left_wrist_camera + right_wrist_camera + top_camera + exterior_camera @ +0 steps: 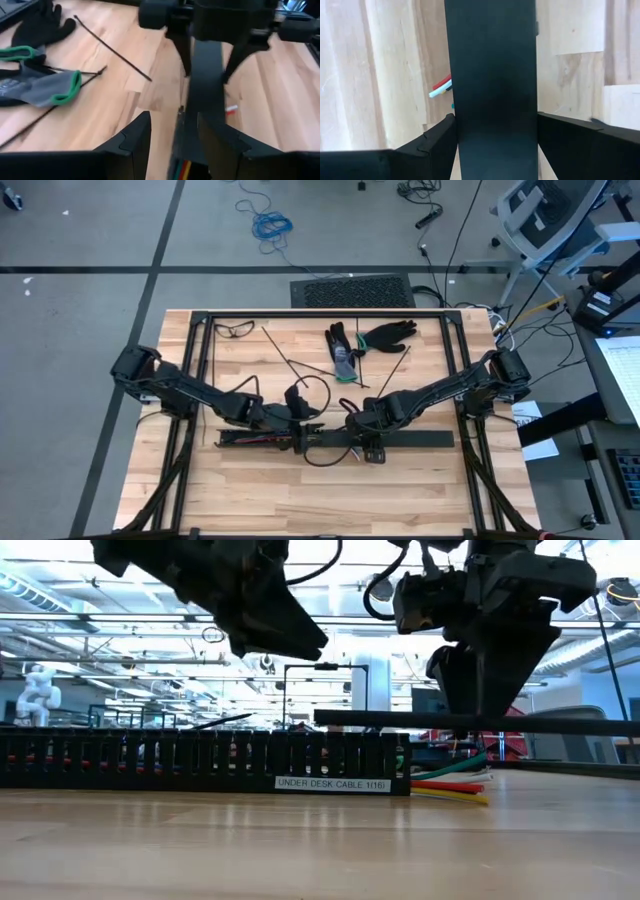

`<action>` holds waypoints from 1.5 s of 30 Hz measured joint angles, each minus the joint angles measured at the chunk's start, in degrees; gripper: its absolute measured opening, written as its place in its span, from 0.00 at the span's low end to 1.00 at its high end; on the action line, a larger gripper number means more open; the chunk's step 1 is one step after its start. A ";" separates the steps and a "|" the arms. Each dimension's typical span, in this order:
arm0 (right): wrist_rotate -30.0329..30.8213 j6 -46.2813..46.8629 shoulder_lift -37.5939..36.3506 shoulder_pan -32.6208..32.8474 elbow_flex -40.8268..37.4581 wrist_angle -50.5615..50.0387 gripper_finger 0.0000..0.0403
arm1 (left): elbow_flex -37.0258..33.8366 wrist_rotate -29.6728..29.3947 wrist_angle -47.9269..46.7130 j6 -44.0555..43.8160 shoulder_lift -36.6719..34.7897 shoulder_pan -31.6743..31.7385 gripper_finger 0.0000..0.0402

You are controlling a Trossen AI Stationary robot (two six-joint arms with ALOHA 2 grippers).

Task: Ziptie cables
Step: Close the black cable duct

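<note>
The cables [452, 785] lie inside a long black slotted rail [200, 762]. Their coloured ends stick out of the rail's right end and show as cable ends [440, 89] in the right wrist view. Zipties [290, 365] lie loose on the wood toward the far side, some of them in the left wrist view. My right gripper [480, 710] is shut on a flat black strip [560, 723] above the rail. My left gripper [300, 420] hovers open over the rail, its fingers [132, 140] touching nothing that I can see. My right gripper pinches the flat black strip across its width, one finger [420, 145] on each long edge [451, 125]. It comes from above, pointing down, toward the strip's left end. The strip is level and lifted clear, just above the rail.
Two gloves [390, 332] with green cuffs, one black and one grey and black, lie at the far middle. Safety glasses [235, 328] lie at the far left. A black frame [320, 313] runs round the table's far and side edges. Bare wood [300, 490] lies in front of the rail.
</note>
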 joint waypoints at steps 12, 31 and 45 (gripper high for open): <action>0.58 -0.02 -0.02 0.03 0.00 -0.16 0.59 | -0.42 -4.36 -1.00 -1.84 -0.05 -1.90 0.39; 0.55 -0.02 1.29 -0.01 -0.07 -0.03 0.59 | -0.46 -4.69 -2.37 -2.92 -0.03 -1.86 0.39; 0.14 0.51 2.40 -1.13 -0.76 1.43 0.59 | -0.48 -4.66 -2.61 -2.90 0.01 -1.86 0.39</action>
